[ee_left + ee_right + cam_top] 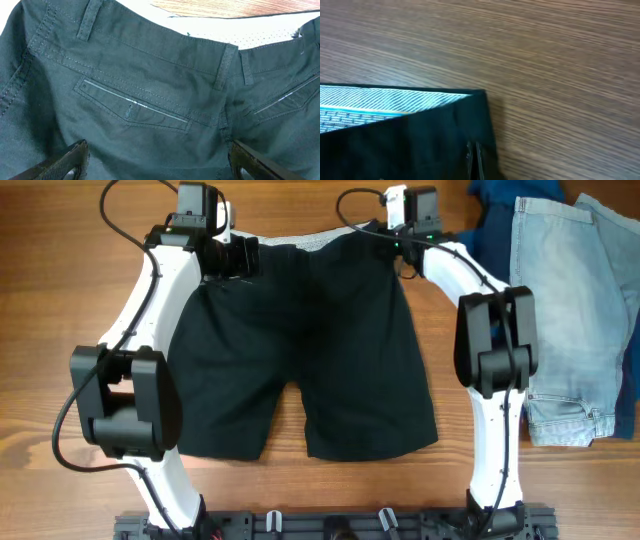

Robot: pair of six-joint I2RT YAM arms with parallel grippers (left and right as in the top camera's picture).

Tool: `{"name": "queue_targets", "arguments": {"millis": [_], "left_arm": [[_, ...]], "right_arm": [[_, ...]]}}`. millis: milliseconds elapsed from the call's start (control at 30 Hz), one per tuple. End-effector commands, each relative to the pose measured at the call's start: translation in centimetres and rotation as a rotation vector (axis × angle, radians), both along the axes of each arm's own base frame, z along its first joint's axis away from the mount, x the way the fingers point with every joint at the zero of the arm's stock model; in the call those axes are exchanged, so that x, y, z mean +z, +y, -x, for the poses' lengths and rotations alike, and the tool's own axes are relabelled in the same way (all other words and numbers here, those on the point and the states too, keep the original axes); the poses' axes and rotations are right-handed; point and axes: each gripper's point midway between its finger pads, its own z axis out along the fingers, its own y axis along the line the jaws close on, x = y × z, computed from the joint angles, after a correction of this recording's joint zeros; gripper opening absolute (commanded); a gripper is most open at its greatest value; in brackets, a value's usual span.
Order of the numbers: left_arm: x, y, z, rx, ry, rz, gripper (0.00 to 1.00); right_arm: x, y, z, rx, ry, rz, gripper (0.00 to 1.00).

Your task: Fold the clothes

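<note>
Black cotton shorts flat on wooden table. Waistband runs left-right along frame top. We read left jaws apart over its upper-left end, right jaws clamped on its upper-right corner.

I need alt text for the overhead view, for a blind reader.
A pair of black shorts lies flat on a wooden table, with the left gripper and right gripper at its waistband. Pale denim clothes lie at the picture's right edge.
</note>
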Motion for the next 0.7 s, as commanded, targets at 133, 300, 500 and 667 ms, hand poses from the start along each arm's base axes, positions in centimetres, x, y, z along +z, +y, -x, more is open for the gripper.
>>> {"name": "queue_targets", "arguments": {"millis": [133, 300, 500, 667], "left_arm": [[-0.4, 0.2, 0.2, 0.012, 0.022, -0.012, 0.89], [-0.6, 0.3, 0.5, 0.017, 0.032, -0.022, 0.89], [-0.6, 0.3, 0.6, 0.016, 0.036, -0.022, 0.89], [-0.6, 0.3, 0.6, 0.016, 0.037, -0.023, 0.90]], "right_arm": [[4.9, -2.4, -0.4, -0.064, -0.034, -0.026, 0.04], [4.3, -0.9, 0.4, 0.051, -0.017, -0.039, 0.77], [3.2, 0.2, 0.9, 0.100, 0.010, -0.082, 0.78], [0.9, 0.5, 1.6, 0.112, 0.066, -0.097, 0.75]]}}
